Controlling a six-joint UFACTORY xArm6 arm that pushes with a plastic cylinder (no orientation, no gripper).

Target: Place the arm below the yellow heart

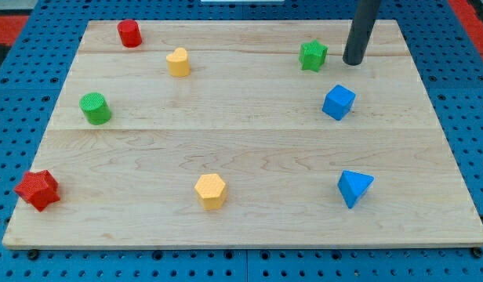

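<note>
Tool tip bare, beside green star, far right of upright yellow heart.

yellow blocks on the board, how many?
2. A yellow heart sits near the view's top, left of centre; a yellow hexagon sits near the view's bottom, around the middle. My tip is far right of the heart. Nothing looks hidden.

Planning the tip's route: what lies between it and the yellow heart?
In the camera view, the green star sits between my tip and the yellow heart; the rest is bare board.
</note>
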